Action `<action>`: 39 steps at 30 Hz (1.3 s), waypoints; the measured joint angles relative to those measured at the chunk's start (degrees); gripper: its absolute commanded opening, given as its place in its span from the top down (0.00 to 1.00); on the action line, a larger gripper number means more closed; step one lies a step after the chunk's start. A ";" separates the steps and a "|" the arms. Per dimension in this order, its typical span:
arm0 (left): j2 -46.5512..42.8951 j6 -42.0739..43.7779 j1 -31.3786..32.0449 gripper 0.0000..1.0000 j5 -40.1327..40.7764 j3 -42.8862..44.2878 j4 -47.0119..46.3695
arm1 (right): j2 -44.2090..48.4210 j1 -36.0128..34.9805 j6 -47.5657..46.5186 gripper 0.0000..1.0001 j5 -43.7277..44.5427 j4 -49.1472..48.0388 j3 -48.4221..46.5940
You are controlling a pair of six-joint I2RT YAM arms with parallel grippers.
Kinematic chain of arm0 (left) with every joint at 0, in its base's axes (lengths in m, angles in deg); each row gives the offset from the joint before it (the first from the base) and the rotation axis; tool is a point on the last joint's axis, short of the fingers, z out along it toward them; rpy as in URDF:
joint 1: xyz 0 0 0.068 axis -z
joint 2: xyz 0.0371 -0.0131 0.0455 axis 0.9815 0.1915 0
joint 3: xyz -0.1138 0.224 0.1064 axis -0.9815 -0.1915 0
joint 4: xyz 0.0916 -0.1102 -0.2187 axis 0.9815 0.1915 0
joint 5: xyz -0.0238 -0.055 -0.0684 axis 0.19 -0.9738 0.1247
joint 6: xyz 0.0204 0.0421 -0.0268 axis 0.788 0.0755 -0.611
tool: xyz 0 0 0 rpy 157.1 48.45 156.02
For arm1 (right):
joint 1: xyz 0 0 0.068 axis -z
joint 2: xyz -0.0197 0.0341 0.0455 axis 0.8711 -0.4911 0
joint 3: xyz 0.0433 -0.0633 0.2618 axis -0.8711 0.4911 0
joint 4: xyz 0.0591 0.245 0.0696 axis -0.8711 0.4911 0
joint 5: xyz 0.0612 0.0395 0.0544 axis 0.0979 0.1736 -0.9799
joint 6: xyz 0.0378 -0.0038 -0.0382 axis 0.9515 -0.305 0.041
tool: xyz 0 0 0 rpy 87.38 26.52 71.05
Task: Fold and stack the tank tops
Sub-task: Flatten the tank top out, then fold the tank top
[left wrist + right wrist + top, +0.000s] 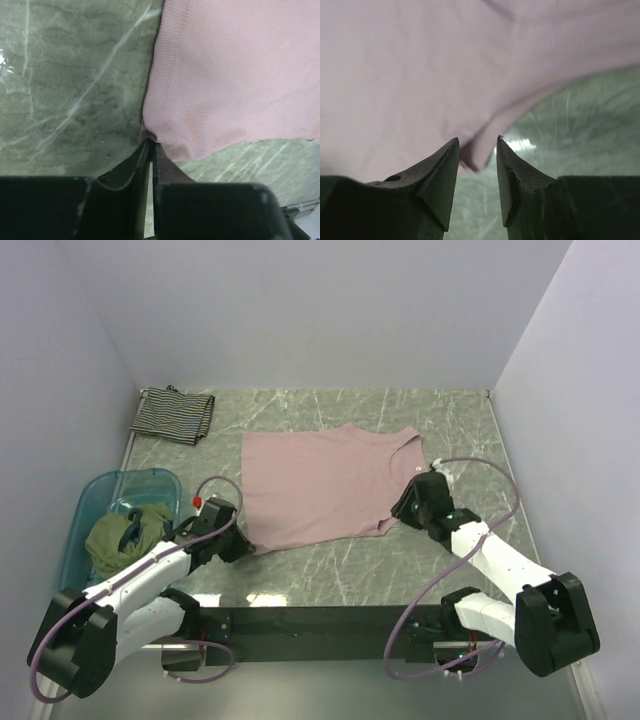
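Note:
The mauve-pink tank top (pixel 325 485) lies spread flat mid-table. My left gripper (pixel 243 545) is shut on its near left corner (pixel 150 137), the cloth puckered at the tips. My right gripper (pixel 400 512) is open at its near right corner; a corner tip of the pink cloth (pixel 477 155) lies below the jaws, not pinched. The striped tank top (pixel 173 415) lies folded at the far left. The olive-green tank top (pixel 125 537) is bunched in the blue tub (pixel 95 495).
White walls close in the marbled table (pixel 450 420) on three sides. The blue tub sits at the left edge beside my left arm. A black rail (pixel 320 625) runs along the near edge between the arm bases.

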 measured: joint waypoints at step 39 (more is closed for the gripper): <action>1.60 -10.32 10.47 0.76 8.48 1.92 4.59 | -7.23 -14.29 6.91 1.00 1.16 -5.73 5.97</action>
